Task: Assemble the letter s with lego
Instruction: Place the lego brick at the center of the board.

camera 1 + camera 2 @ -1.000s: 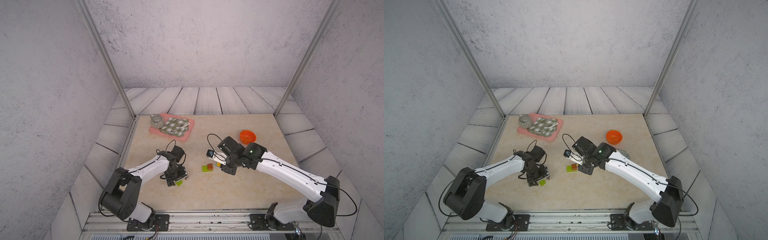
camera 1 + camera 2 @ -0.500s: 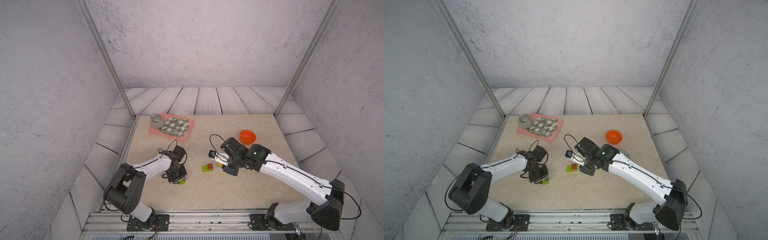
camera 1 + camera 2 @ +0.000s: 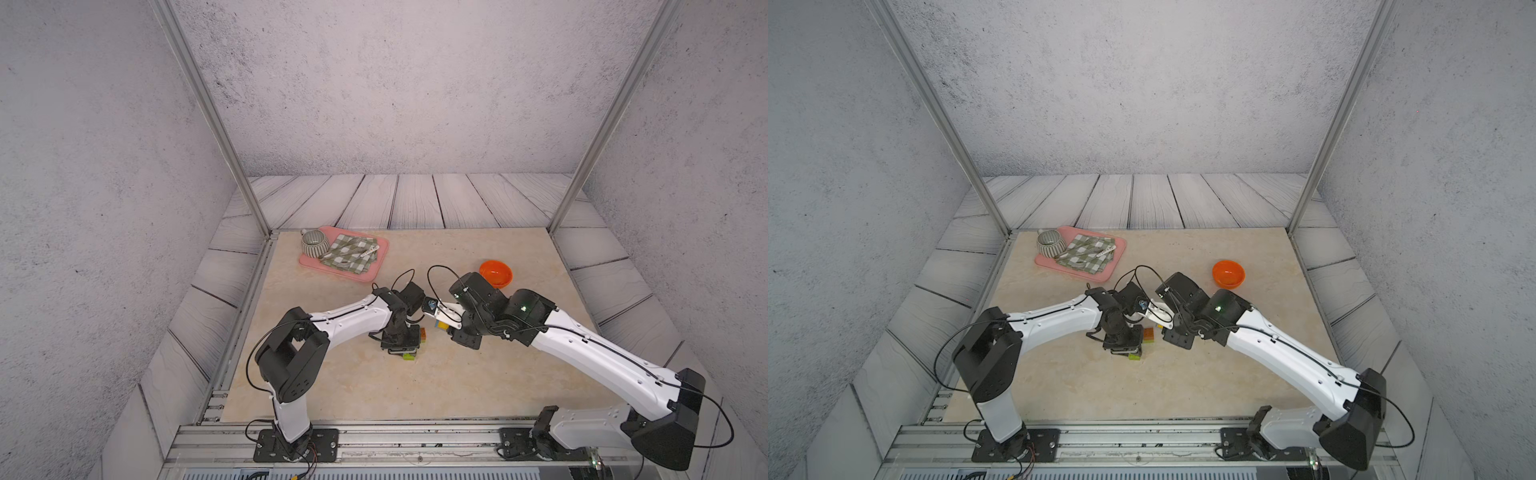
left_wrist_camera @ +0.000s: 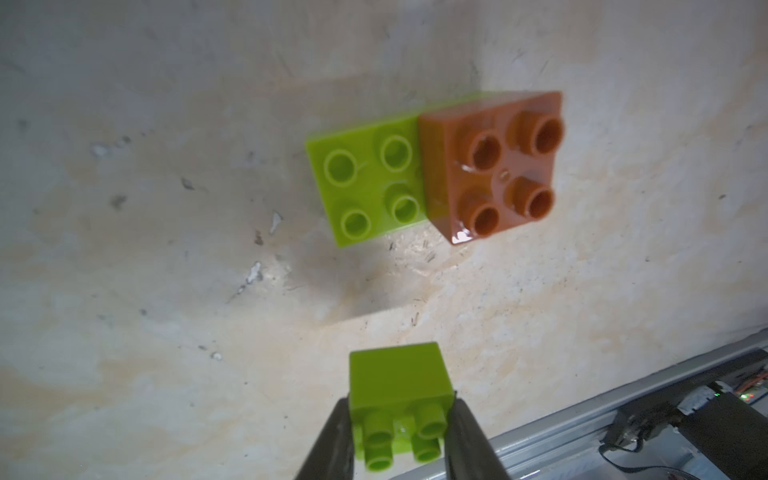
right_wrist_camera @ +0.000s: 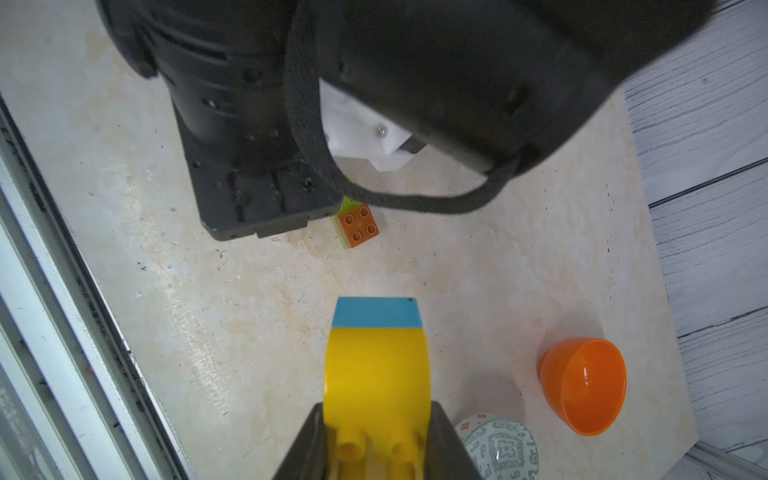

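I'm watching the left gripper [image 4: 399, 415] clamping a square lime-green brick [image 4: 399, 382] between its fingers, studs pointing back toward the wrist camera. The right gripper [image 5: 378, 419] is pinching the yellow brick [image 5: 376, 365] — a blue brick [image 5: 376, 312] is sitting joined on its far end. Near the middle of the table [image 4: 166, 291], the brown brick [image 4: 494, 162] is resting on one half of the long lime-green brick [image 4: 365, 187] — neither gripper is touching that pair.

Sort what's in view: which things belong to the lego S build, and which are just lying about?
Job: small lime-green brick in left gripper; yellow brick and blue brick joined in right gripper; brown brick on long lime-green brick.
Lying about: orange bowl, pink tray, striped cup, checked cloth.
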Controlling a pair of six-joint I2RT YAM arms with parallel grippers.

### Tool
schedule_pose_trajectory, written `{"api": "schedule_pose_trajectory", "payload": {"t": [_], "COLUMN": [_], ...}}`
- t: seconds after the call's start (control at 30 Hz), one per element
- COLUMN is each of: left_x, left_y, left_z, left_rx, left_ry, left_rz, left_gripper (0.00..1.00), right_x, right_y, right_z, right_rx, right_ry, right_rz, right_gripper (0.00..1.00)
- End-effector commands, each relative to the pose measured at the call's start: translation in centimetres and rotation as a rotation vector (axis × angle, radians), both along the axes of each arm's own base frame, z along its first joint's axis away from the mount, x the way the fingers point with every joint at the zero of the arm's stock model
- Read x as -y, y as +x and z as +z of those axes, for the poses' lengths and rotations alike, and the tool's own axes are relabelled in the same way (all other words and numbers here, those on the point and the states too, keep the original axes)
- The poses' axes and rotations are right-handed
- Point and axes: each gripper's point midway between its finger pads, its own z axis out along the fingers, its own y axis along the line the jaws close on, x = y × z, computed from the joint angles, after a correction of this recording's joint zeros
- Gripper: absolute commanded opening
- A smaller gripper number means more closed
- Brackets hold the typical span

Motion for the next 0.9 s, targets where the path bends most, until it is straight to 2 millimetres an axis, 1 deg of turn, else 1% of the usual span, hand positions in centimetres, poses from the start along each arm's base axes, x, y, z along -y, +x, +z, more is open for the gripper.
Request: {"api": "schedule_pose_trajectory", "payload": {"t": [0.0,0.17,0.27,0.3,0.43,0.47,0.57,0.63,0.67,0.73,0.8,0.87], "left_x": [0.7,1.4,1.5,1.5,1.6,1.6,1.7,1.4,1.0,-0.5,-2.6,-5.2], "left_y": [0.2,0.3,0.0,0.0,-0.4,-0.4,-0.4,-0.4,-0.3,0.0,0.5,1.5], "left_z": [0.1,-0.9,-1.3,-1.3,-1.1,-0.7,0.9,2.5,3.5,5.3,7.0,8.5], "left_rx": [-0.004,-0.022,-0.028,-0.029,-0.028,-0.025,0.0,0.024,0.039,0.071,0.104,0.142], "left_ry": [0.01,0.02,0.025,0.027,0.024,0.017,-0.017,-0.04,-0.044,-0.044,-0.047,-0.06], "left_rz": [-0.028,-0.015,-0.01,-0.008,-0.009,-0.008,0.0,0.006,0.014,0.046,0.088,0.157], "left_gripper": [0.09,0.17,0.25,0.29,0.56,0.59,0.66,0.67,0.67,0.67,0.66,0.65], "right_x": [0.7,1.0,1.1,1.2,1.3,1.4,1.5,1.4,1.4,1.3,1.1,0.6], "right_y": [0.1,0.2,0.2,0.2,0.2,0.2,0.2,0.2,0.2,0.1,0.0,-0.2], "right_z": [0.4,0.2,0.1,0.2,0.2,0.3,0.6,1.0,1.3,1.6,1.7,1.4], "right_rx": [0.017,0.021,0.019,0.018,0.018,0.018,0.023,0.027,0.029,0.027,0.014,-0.018], "right_ry": [-0.021,-0.032,-0.036,-0.035,-0.038,-0.039,-0.039,-0.031,-0.025,-0.019,-0.015,-0.013], "right_rz": [-0.01,-0.018,-0.021,-0.021,-0.02,-0.019,-0.017,-0.014,-0.011,-0.004,0.007,0.019], "right_gripper": [0.0,0.0,0.0,0.0,0.0,0.0,0.0,0.0,0.0,0.0,0.0,0.0]}}
